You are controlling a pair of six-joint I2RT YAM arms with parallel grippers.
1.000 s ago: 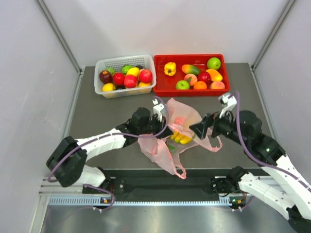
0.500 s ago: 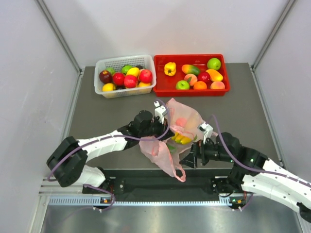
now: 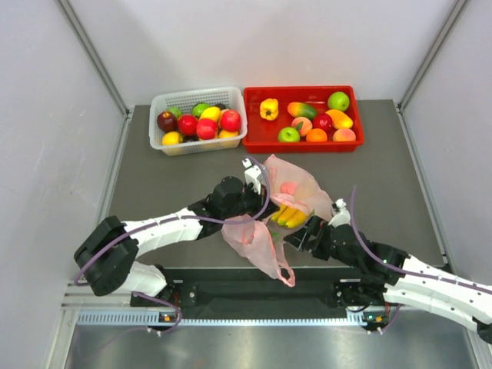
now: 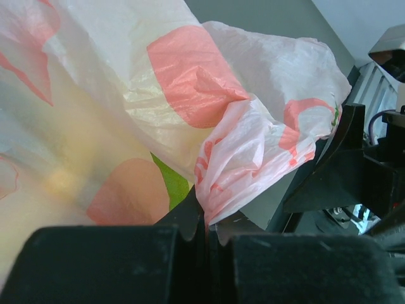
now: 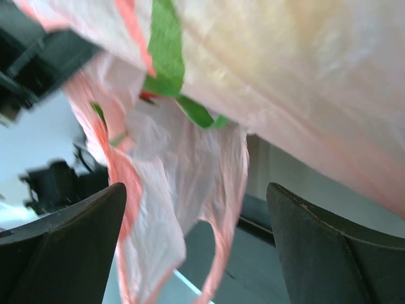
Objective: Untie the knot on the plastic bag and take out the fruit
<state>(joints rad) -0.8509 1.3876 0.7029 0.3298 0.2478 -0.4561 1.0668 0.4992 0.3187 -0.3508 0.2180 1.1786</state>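
Note:
The pink plastic bag [image 3: 296, 188] is held up off the table near the front edge. My left gripper [image 3: 256, 209] is shut on a fold of its thin plastic [image 4: 240, 152], pinched tight between the jaws [image 4: 212, 223]. A yellow banana bunch [image 3: 290, 216] and a peach-coloured fruit [image 3: 286, 188] show through the bag. My right gripper [image 3: 294, 235] sits beside the bag, at its front right, open. In the right wrist view one loop handle [image 5: 221, 272] hangs loose between its fingers [image 5: 342, 247] without touching them. Green print [image 5: 166, 57] shows on the bag above. The knot is hidden.
A white basket [image 3: 200, 146] of fruit stands at the back left and a red tray [image 3: 307, 146] of fruit beside it at the back right. The bag's lower part [image 3: 257, 246] drapes over the table's front edge.
My right arm has swung from right of the bag down and slightly left, to the bag's front right side; its jaws have narrowed a little. The left gripper has kept hold of the bag.

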